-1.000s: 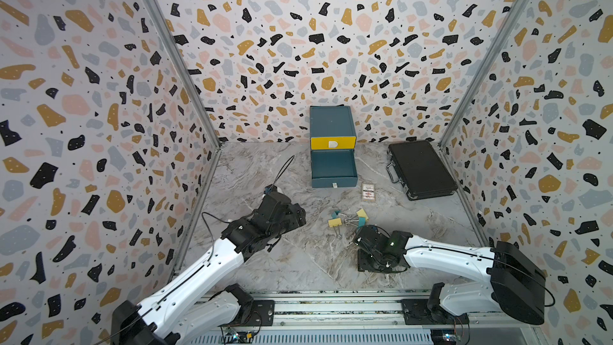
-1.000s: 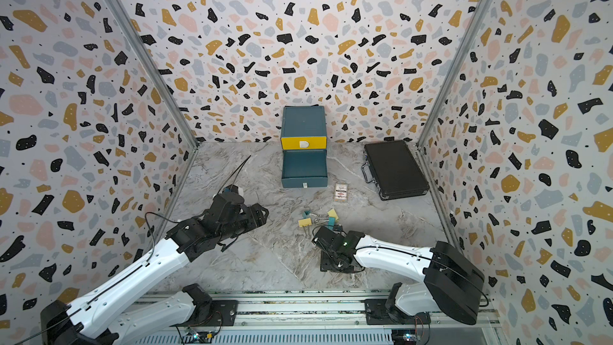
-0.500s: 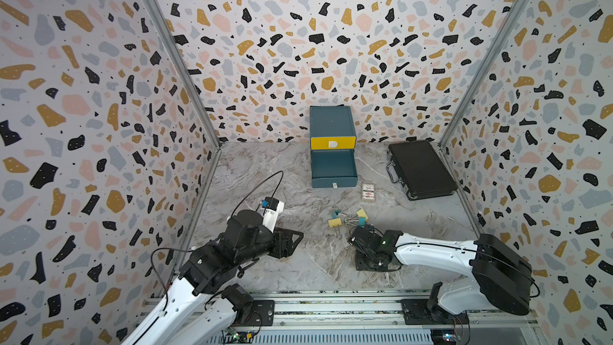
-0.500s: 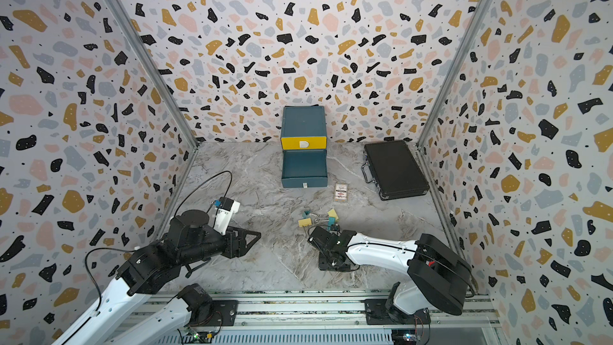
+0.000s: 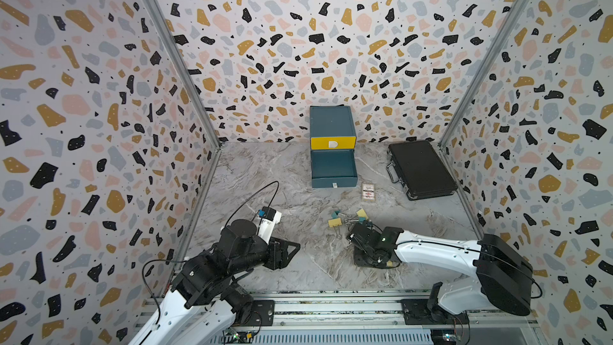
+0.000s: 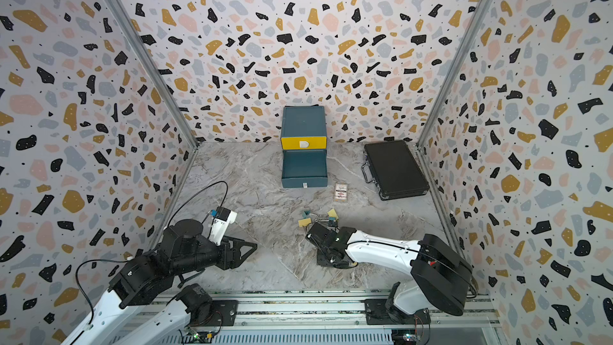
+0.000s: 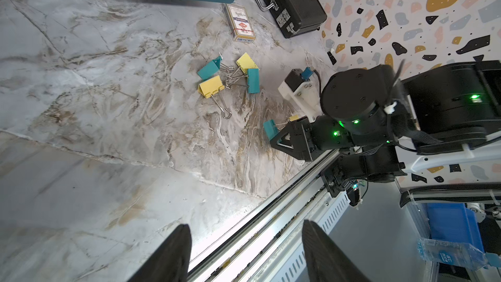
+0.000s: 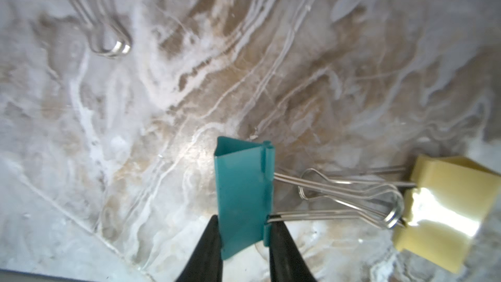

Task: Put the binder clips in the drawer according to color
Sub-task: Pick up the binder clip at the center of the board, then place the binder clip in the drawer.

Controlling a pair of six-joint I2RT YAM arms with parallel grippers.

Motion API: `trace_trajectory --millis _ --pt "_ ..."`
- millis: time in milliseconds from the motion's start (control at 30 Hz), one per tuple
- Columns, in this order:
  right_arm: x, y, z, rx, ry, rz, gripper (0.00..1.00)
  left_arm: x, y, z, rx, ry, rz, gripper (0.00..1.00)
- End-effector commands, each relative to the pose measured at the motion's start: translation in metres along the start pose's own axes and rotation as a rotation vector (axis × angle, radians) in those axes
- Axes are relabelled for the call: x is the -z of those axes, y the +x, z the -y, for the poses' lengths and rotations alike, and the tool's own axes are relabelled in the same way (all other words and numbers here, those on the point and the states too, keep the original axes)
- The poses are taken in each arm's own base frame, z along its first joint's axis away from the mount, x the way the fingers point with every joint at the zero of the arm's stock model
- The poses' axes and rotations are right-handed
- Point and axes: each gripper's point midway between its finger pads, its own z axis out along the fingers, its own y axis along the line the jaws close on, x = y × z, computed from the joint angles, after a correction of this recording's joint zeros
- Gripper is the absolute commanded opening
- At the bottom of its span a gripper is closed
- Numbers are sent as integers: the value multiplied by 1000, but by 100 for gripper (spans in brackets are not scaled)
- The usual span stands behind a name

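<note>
This is a robot lab's test booth, not a lived-in room. Speckled walls (image 5: 83, 94) on metal posts (image 5: 174, 61) box in a marble-print tabletop (image 5: 265, 174). Two machines — a left arm (image 5: 177, 310) and a right arm (image 5: 438, 253) — are bolted to a metal rail (image 5: 331, 305) at its front edge. Past the rail sit a blue storage bin (image 7: 447, 223) and a water bottle (image 7: 450, 255).

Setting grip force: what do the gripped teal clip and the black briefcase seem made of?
Small teal binder clip: likely painted sheet metal, thin folded glossy walls; silver wire handles look steel. Flat black briefcase: matte textured shell, maybe plastic or leatherette; shiny metal-looking handle.
</note>
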Motion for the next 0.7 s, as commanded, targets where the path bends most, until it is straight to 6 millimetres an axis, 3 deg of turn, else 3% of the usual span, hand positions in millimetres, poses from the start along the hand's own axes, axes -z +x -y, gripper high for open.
trace_trajectory --millis 0,167,300,500,667 --pt "40 -26 -8 64 -5 109 20 -2 -1 -4 20 -10 19 69" --pt "82 -79 -41 166 -70 206 19 -4 -10 -12 93 -31 75 68" --pt "104 -143 -70 229 -115 265 18 -5 -18 -30 180 -91 117 68" --pt "96 -228 -99 280 -128 306 18 -10 -29 -50 358 -101 182 67" --pt "83 -275 -108 299 -109 348 17 -14 -40 -46 384 -63 202 66"
